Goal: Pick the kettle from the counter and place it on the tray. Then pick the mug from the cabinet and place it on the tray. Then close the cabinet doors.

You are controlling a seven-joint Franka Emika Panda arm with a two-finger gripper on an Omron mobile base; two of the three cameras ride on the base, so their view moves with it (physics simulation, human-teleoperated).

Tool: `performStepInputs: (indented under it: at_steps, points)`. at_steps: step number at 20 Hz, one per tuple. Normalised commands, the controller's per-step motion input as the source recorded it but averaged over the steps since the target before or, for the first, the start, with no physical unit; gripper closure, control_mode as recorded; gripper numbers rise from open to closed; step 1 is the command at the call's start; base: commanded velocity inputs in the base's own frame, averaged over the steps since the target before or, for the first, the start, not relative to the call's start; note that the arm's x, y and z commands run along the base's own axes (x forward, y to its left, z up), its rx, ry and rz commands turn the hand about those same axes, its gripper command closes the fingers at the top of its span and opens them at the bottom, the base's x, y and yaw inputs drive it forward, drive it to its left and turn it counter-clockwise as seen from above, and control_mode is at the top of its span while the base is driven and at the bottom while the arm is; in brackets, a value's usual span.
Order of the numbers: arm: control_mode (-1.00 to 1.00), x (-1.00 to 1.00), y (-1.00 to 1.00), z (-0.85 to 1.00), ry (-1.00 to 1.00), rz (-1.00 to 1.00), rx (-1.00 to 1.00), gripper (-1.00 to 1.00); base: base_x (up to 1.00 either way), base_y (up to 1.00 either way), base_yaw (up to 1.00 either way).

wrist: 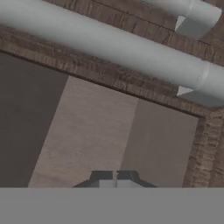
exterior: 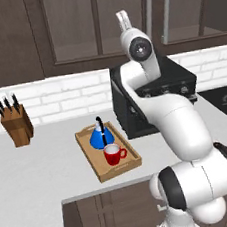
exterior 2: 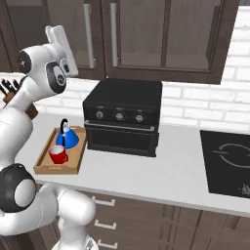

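The cabinet doors (exterior 2: 141,34) look shut or nearly so above the counter (exterior: 35,160), while the kettle (exterior: 101,135) and mug (exterior: 113,154) sit together on the tray (exterior: 94,163) near the counter's front edge. I see the gripper (wrist: 115,178) with its fingers closed on nothing, facing a glass panel beside the bar handles (wrist: 109,46). I judge the step best finished by pressing squarely on the door frame, not the glass, until both doors sit flush.
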Motion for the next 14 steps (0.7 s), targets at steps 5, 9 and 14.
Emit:
performStepInputs:
  at_steps: [5, 9, 14]
  points:
    - [-1.0, 0.7, 0.0, -0.07, 0.01, 0.03, 0.0, 1.0, 0.0, 0.0, 0.0]
    - [-1.0, 0.75, 0.0, -0.27, 0.0, 0.01, 0.0, 1.0, 0.0, 0.0, 0.0]
    - [-1.0, 0.7, 0.0, -0.24, 0.0, 0.01, 0.0, 1.0, 0.0, 0.0, 0.0]
